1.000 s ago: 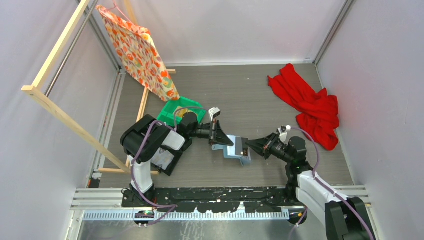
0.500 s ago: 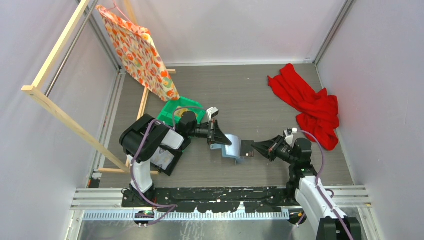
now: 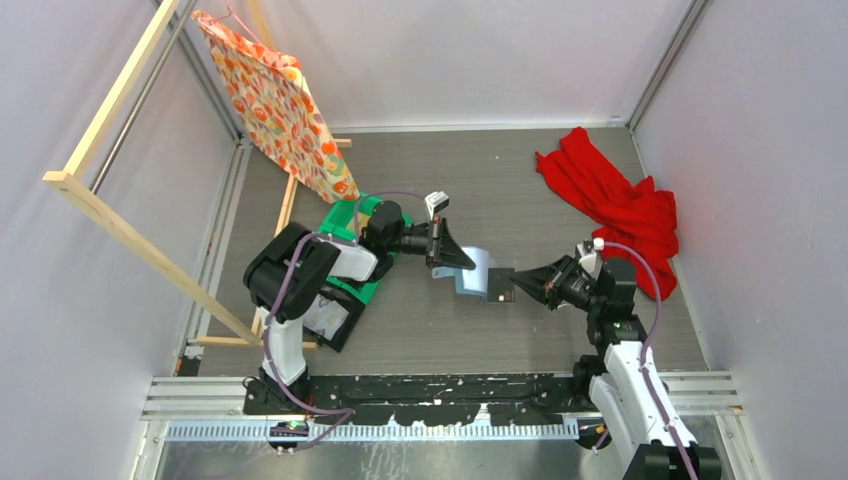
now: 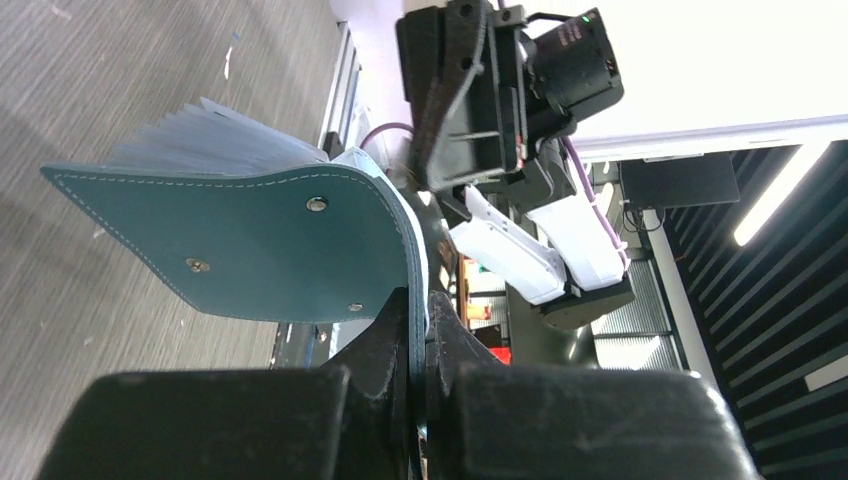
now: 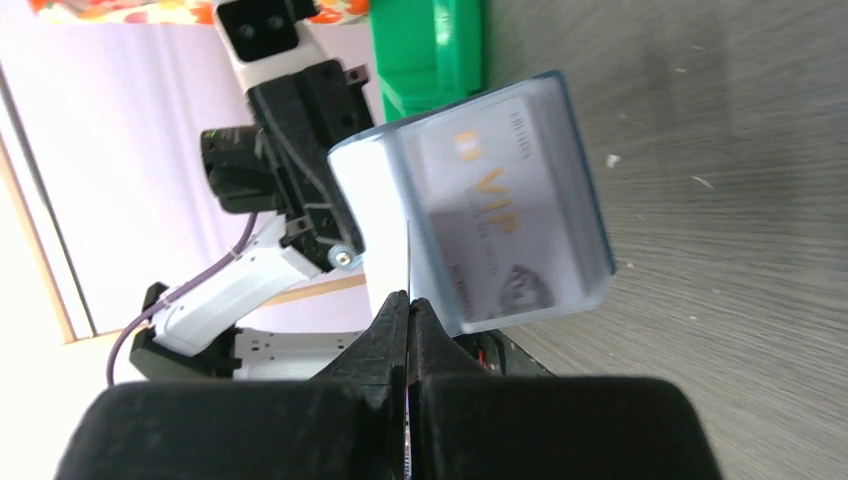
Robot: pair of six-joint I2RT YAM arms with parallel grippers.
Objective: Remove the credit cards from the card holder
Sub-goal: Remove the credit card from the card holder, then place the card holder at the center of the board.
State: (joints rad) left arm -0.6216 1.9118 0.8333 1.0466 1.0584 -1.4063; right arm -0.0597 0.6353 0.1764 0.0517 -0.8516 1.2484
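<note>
The blue-teal card holder [image 3: 472,270] hangs open above the table's middle, and my left gripper [image 3: 453,258] is shut on one of its edges. In the left wrist view, its teal flap [image 4: 250,240] with snap studs runs into my left gripper [image 4: 422,335], with clear sleeves [image 4: 200,140] fanned behind. My right gripper [image 3: 517,283] is shut on a dark credit card [image 3: 497,285] just right of the holder. In the right wrist view this card [image 5: 408,255] shows edge-on above my right gripper [image 5: 409,300]. A pale credit card [image 5: 500,225] printed VIP sits in a holder sleeve.
A green bin [image 3: 352,226] lies behind the left arm, and a black flat object [image 3: 330,320] rests by its base. A red cloth [image 3: 620,205] is heaped at the back right. A patterned cloth [image 3: 285,100] hangs on a wooden rack [image 3: 120,230] at the left.
The left gripper carried the card holder up and back. The right gripper pulled to the right, and the dark card now sticks out beside the holder.
</note>
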